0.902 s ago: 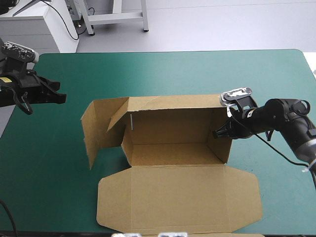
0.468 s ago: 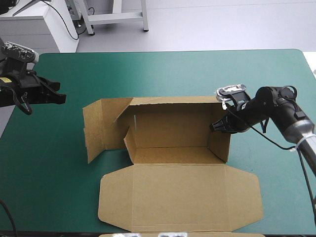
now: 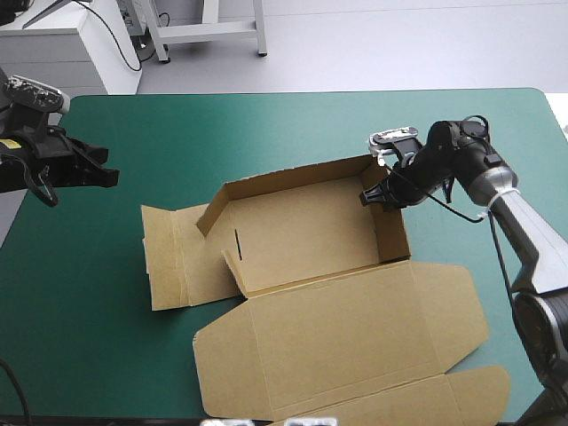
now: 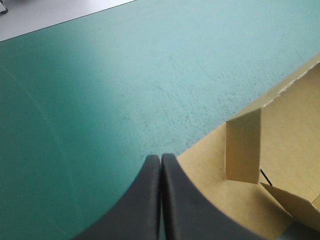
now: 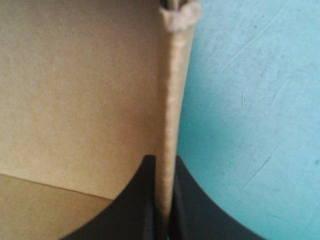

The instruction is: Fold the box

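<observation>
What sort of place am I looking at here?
Probably a robot test bench: a teal-green table, a half-folded brown box, and the right end effector gripping its wall.

The right arm (image 3: 461, 164) is finished in black, with a silver-grey forearm. A yellow label (image 3: 11, 142) is noted on the black left arm (image 3: 53, 164). The left pincer (image 4: 161, 159) and right pincer (image 5: 162, 161) are formed of smooth black fins.

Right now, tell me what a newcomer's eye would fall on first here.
The brown box at mid-table stands out: walls partly raised, lid flat toward the near edge. The right gripper pinches its right wall at the far corner; the left gripper, fingers shut, hangs over the teal-green cover near the left edge, off the box.
</observation>
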You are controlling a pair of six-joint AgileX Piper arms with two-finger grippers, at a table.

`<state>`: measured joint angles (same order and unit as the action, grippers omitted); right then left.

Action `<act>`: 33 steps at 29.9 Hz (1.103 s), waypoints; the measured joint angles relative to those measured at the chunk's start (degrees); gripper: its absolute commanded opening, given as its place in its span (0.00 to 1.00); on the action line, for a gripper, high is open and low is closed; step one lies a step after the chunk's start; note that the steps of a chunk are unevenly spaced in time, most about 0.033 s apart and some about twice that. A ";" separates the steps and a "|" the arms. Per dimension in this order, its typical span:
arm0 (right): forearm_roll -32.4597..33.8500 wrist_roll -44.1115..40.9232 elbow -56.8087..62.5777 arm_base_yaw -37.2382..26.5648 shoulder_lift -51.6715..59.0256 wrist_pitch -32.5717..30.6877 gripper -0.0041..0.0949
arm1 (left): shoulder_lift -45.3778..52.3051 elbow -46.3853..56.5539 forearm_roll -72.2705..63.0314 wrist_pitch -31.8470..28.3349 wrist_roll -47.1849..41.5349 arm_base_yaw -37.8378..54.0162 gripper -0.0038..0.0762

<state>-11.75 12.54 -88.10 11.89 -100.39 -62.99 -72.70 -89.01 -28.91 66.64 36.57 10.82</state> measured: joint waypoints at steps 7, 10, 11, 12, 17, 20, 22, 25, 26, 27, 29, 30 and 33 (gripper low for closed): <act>0.02 -1.45 -3.85 0.06 -5.73 0.21 0.02 | 0.00 0.00 0.00 0.00 0.00 0.00 0.04; -0.17 -1.64 -4.16 0.06 -6.93 0.85 0.02 | 0.00 0.00 0.00 0.00 0.00 0.00 0.04; -0.18 -1.64 -4.22 0.11 -7.14 1.08 0.02 | 0.00 0.00 0.00 0.00 0.00 0.00 0.04; -0.18 -1.64 -4.27 0.11 -7.29 1.23 0.02 | 0.00 0.00 0.00 0.00 0.00 0.00 0.04; 0.29 -1.89 -4.39 0.11 -7.36 1.23 0.02 | 0.00 0.00 0.00 0.00 0.00 0.00 0.04; 0.62 -2.07 -4.39 0.11 -7.36 1.43 0.06 | 0.00 0.00 0.00 0.00 0.00 0.00 0.04; 0.72 -2.07 -4.39 0.11 -7.36 1.48 0.15 | 0.00 0.00 0.00 0.00 0.00 0.00 0.04; 1.53 -1.21 -4.39 0.11 -7.42 1.41 0.37 | 0.00 0.00 0.00 0.06 0.00 0.00 0.04; 2.10 -0.92 -4.39 0.11 -7.55 1.15 0.45 | 0.00 0.00 0.00 0.23 0.00 0.00 0.04; 2.41 -0.77 -4.34 0.11 -7.68 0.67 0.53 | 0.00 0.00 0.00 0.38 0.00 0.00 0.04; 3.00 -0.45 -4.13 0.11 -7.93 -0.14 0.69 | 0.00 0.00 0.00 0.87 0.00 0.00 0.04; 3.14 -0.33 -4.00 0.11 -8.04 -0.39 0.74 | 0.00 0.00 0.00 0.94 0.00 0.00 0.04; 3.41 0.49 -3.95 0.11 -7.84 -0.97 0.78 | 0.00 0.00 0.00 1.28 0.00 0.00 0.04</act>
<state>-8.34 13.03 -92.05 12.00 -108.23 -63.95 -72.70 -89.01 -28.91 67.93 36.57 10.82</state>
